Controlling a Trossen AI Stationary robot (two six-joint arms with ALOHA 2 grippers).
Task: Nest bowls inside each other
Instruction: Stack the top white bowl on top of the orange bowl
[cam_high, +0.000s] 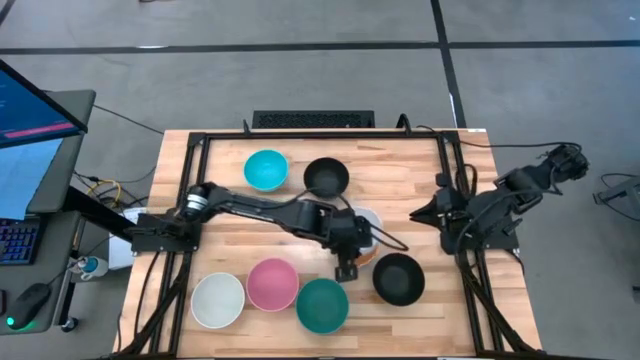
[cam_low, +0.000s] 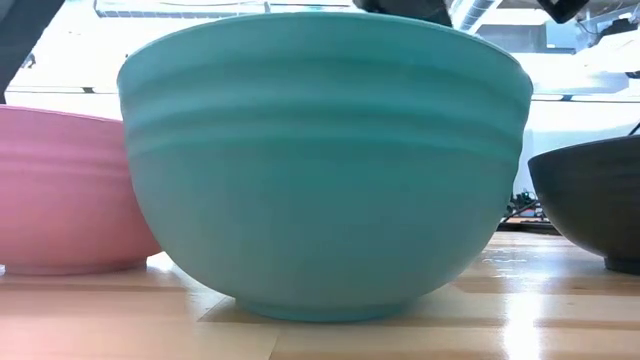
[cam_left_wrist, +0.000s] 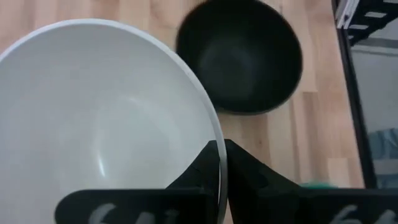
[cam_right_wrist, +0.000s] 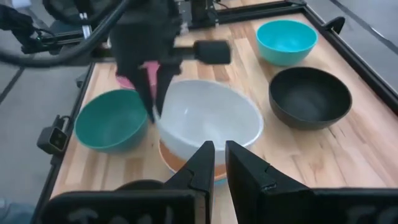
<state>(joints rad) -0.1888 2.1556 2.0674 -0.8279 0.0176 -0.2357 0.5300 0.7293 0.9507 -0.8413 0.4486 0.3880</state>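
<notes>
1. Pinching the rim of a white bowl (cam_right_wrist: 208, 121), the left gripper (cam_right_wrist: 152, 102) has its fingers closed on the edge (the bowl hangs tilted).
2. That white bowl sits over a stack (cam_right_wrist: 186, 163) near the middle of the table (cam_high: 420, 170). An orange bowl (cam_right_wrist: 174, 160) shows under it, with a thin blue edge below that.
3. A dark teal bowl (cam_high: 322, 305) sits at the near edge, just left of the stack in the right wrist view.
4. A pink bowl (cam_high: 272, 283) is just left of the teal one. They look like they touch.
5. Another white bowl (cam_high: 218, 300) is left of the pink one, at the near left.
6. One black bowl (cam_high: 399, 278) is right of the stack, on the near side.
7. A second black bowl (cam_high: 326, 177) is on the far side, with a blue bowl (cam_high: 266, 170) just left of it.
8. The right gripper (cam_right_wrist: 219, 163) waits on the right side of the table. Its fingers are almost together, with only a thin gap, and they hold nothing.
9. A screen (cam_high: 30, 110) stands off the table, far to the left.
</notes>
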